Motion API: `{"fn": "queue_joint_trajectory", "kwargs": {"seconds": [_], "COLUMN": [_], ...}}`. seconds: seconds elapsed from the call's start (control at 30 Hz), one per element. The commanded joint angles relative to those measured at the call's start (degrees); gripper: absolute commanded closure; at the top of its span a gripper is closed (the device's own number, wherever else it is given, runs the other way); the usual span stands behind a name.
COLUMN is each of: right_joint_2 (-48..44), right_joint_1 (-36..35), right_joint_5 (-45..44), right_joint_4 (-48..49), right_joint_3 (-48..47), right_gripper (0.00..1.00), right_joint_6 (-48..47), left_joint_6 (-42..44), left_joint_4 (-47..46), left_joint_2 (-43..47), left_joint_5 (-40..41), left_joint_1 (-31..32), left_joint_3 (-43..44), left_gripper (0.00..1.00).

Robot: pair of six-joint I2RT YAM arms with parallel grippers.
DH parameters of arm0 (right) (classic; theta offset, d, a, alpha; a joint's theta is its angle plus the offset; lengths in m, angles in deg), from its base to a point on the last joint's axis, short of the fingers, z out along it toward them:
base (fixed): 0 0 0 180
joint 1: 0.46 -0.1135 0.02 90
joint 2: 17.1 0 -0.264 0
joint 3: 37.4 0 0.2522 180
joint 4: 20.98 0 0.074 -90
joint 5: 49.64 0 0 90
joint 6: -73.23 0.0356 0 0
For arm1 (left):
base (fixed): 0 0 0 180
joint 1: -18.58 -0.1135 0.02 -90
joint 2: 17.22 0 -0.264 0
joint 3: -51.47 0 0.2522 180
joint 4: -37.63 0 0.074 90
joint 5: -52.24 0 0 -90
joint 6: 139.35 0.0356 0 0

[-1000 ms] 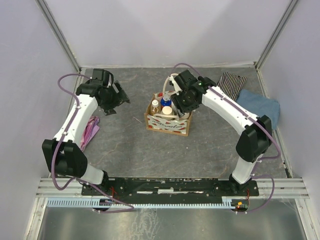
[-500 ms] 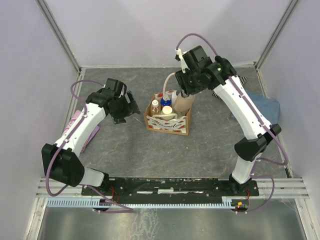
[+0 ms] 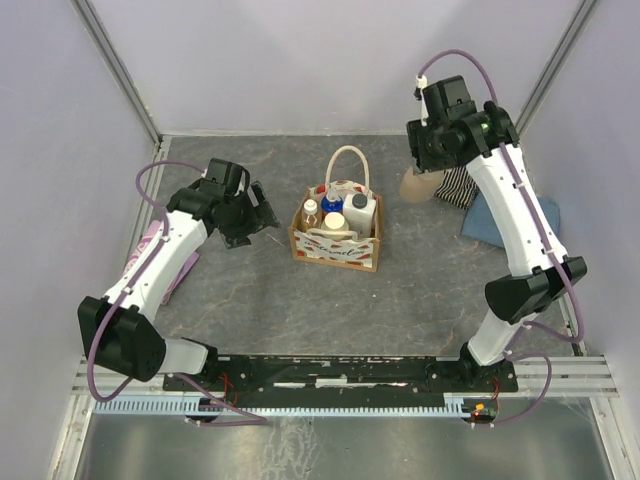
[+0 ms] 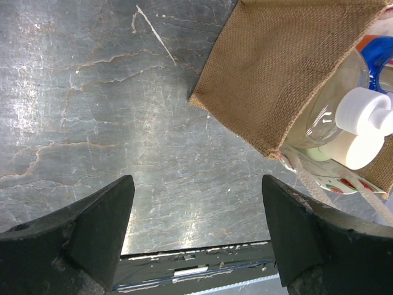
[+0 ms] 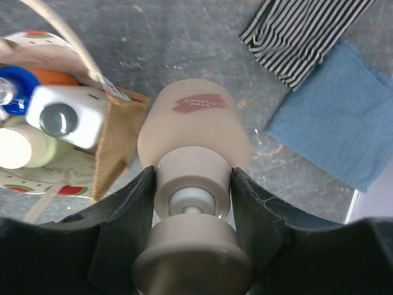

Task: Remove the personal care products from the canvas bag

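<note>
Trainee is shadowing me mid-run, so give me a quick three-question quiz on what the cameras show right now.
1. True or false: the beige pump bottle sits inside the canvas bag.
2. Fill in: the left arm's jaws stand ____.
3. Whose jaws grip the bottle's neck? A) left arm B) right arm C) neither

Key: 1 false, it hangs outside the bag, near the striped cloth; 2 open; 3 B.
</note>
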Motion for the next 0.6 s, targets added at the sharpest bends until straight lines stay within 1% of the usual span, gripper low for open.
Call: {"fn": "queue_joint_trajectory", "kwargs": {"seconds": [0.0,0.1,0.2,0.37,0.47,0.5,0.53,0.57], "right_joint_2": [-4.0,-4.3,-4.1,-2.1,-1.5,-1.4,-1.2,-1.0], "right_joint_1": [1.7,2.7,3.2,3.5,3.5,3.5,3.5,3.6], "right_joint_5": [0.3,0.3,1.4,2.8,3.9,4.1,4.1,4.2], "right_joint_4": [9.2,13.7,18.0,20.7,22.1,22.3,22.4,22.3], "right_joint_3": [6.3,14.6,21.8,26.9,28.6,29.0,29.3,29.6], "right_gripper": [0.69,0.69,0.69,0.69,0.67,0.64,0.56,0.44], "right_joint_6": [0.7,1.5,2.5,3.8,3.9,3.9,3.8,3.7], "left_joint_6": [-2.4,-2.5,-2.8,-2.0,-1.4,-1.4,-1.3,-1.4], "left_joint_4": [-1.7,-1.8,-2.1,-1.3,-0.7,-0.7,-0.7,-0.7], "left_joint_2": [1.9,1.7,1.1,-1.0,-1.7,-1.7,-1.5,-1.3], "left_joint_5": [-0.4,-0.9,-2.2,-2.1,-2.5,-2.6,-2.6,-2.6], "left_joint_1": [0.4,0.3,0.4,0.8,1.0,1.0,1.0,1.0], "left_joint_3": [-0.5,0.5,3.4,9.8,11.2,11.2,11.0,10.6], "left_gripper": [0.1,0.1,0.13,0.14,0.14,0.15,0.15,0.15]}}
